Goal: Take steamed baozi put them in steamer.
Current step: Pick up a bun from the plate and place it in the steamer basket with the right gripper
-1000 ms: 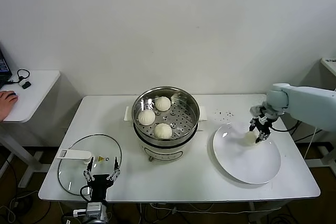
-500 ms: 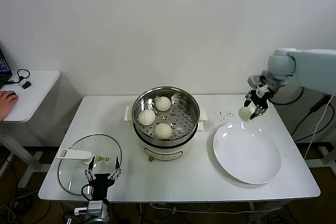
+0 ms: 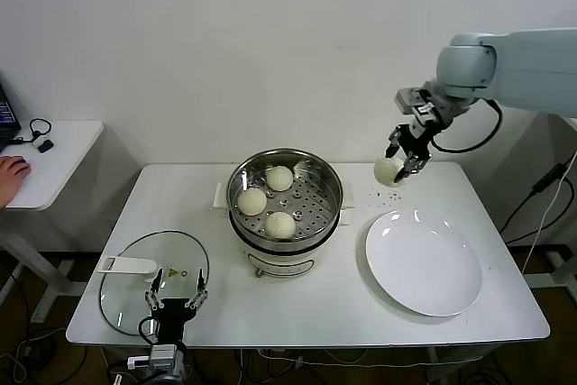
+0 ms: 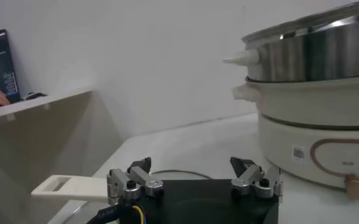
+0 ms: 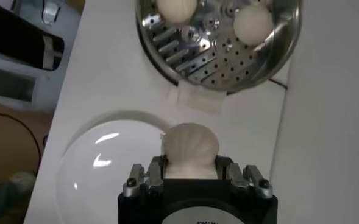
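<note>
Right gripper (image 3: 403, 160): clenched on a small round cream-white pleated baozi (image 3: 389, 171), which is gripped at its sides and held in the air between the plate and the steamer, high enough, it is judged, to pass over the steamer rim.
Carried baozi, wrist view (image 5: 189, 148): pleated top faces the camera; fingers (image 5: 144, 178) are pressed against both flanks.
Steamer: round shiny stainless-steel pot with perforated tray on a cream-white base (image 3: 285, 203); three buns (image 3: 279, 223) are already seated, and a bare patch is left toward the right side.
Plate: flat white round plate (image 3: 424, 262), bare.
Left gripper (image 3: 174, 305): parked low at the table front, fingers spread, by the round glass lid with white handle (image 3: 149, 272).
Stage: fourth bun in transit, judged the last.
</note>
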